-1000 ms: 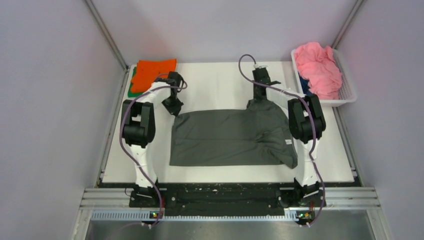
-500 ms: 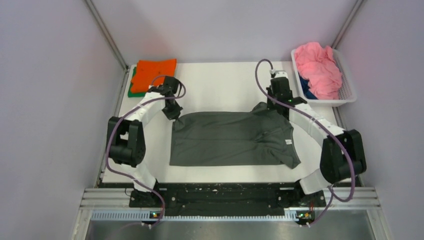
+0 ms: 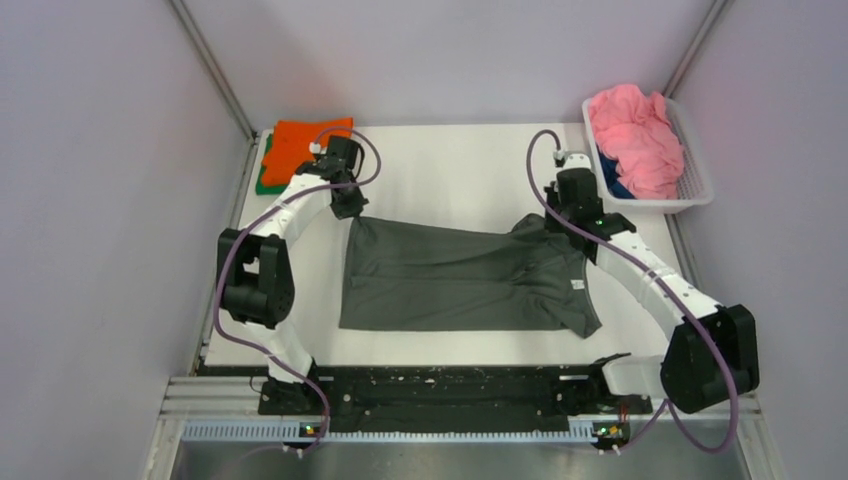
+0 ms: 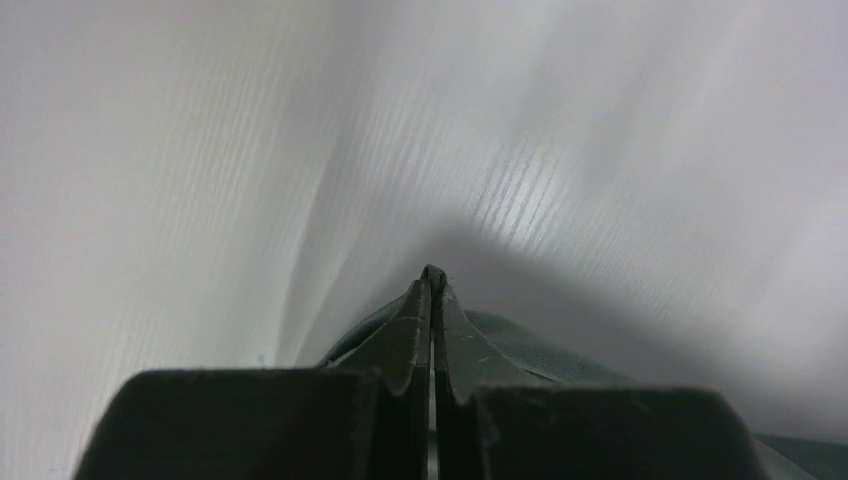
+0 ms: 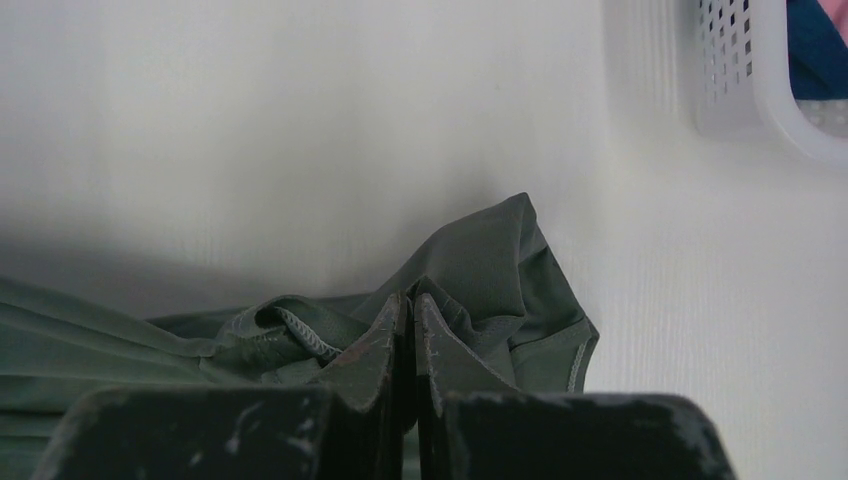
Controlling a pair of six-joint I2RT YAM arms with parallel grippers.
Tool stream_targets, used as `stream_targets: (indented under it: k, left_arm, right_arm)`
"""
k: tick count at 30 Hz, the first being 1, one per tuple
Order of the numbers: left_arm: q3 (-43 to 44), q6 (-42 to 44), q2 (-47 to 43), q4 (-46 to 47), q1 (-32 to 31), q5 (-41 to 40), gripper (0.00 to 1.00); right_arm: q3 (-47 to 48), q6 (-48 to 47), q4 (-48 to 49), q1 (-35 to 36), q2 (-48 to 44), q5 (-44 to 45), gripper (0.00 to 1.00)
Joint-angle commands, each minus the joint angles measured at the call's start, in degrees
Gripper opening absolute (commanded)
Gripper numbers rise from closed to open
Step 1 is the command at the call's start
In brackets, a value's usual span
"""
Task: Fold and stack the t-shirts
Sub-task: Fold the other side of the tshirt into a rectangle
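The dark grey t-shirt [image 3: 460, 280] lies spread on the white table, with its white neck label [image 3: 577, 285] at the right. My left gripper [image 3: 350, 212] is shut on the shirt's far left corner [image 4: 432, 272]. My right gripper [image 3: 562, 222] is shut on bunched cloth at the shirt's far right sleeve [image 5: 500, 260]. A folded orange t-shirt [image 3: 300, 145] lies on a green one [image 3: 262, 185] at the far left corner. A pink t-shirt [image 3: 635, 135] and a blue one [image 3: 612, 178] lie in the basket.
The white plastic basket [image 3: 697, 160] stands at the far right, its corner showing in the right wrist view [image 5: 760, 90]. A black rail [image 3: 450, 385] runs along the near table edge. Grey walls enclose both sides.
Both arms have risen, lifting the shirt's far edge off the table. The far edge now stretches between the two grippers.
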Motion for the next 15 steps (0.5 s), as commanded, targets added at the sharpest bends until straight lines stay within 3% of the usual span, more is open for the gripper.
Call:
stream_targets:
  k: [1,6,11,15]
  left_arm:
    - [-0.1,1.3,0.3,0.5,-0.3,-1.3,0.0]
    - [-1.4,-0.2,-0.7,0.5,-0.3,-5.3,0.0]
    - [-0.9,-1.3,-1.2,1.2,-0.3,-6.4,0.0]
    - [-1.6,-2.3,-1.7,1.6,-0.3,-6.6,0.0]
  right_arm:
    - [-0.3,-0.5,5.9,0.4,1.2,2.3,0.0]
    - [0.5,0.4,12.1,0.4,5.8,5.4,0.0]
    - [6.7,-1.0,12.4,0.3,12.8,13.0,0.0]
    - [8.4,-0.7,13.0,0.2,14.2,10.7,0.0]
